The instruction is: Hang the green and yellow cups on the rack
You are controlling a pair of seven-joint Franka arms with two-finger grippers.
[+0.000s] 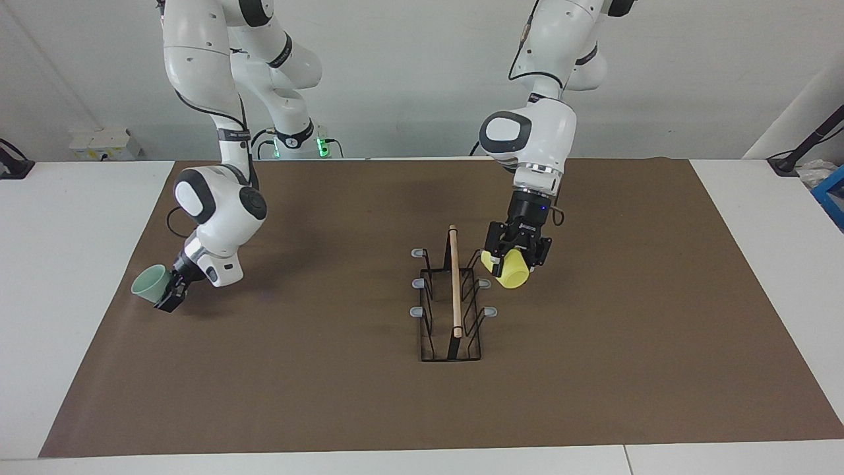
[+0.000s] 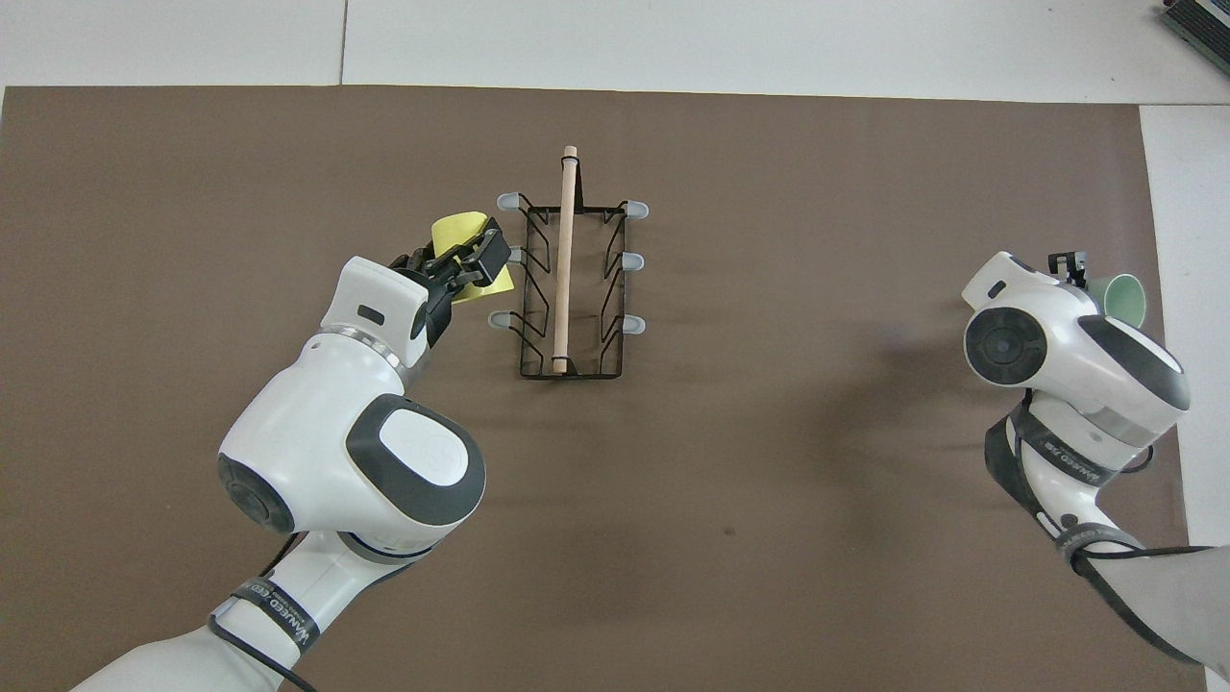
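I see the rack (image 1: 452,300) standing near the middle of the brown mat (image 1: 330,396), its wooden rod (image 1: 455,280) running along the top away from the robots and the lilac-tipped prongs (image 1: 418,283) splaying out on both sides, all of them bare.

The yellow cup (image 1: 511,270) is in the air just beside the rack, on the side toward the left arm's end of the table, close to the prongs. It is tipped over, its mouth angled down and toward the rack. My left gripper (image 1: 517,254) has its fingers clamped on the cup, coming down on it from above.

The green cup (image 1: 149,282) sits well apart from the rack, at the mat's edge toward the right arm's end of the table. It lies tilted with its open mouth facing outward, off the mat. My right gripper (image 1: 170,293) is low over the mat there, fingers closed on the cup's body from both sides. I cannot tell whether the cup touches the mat.
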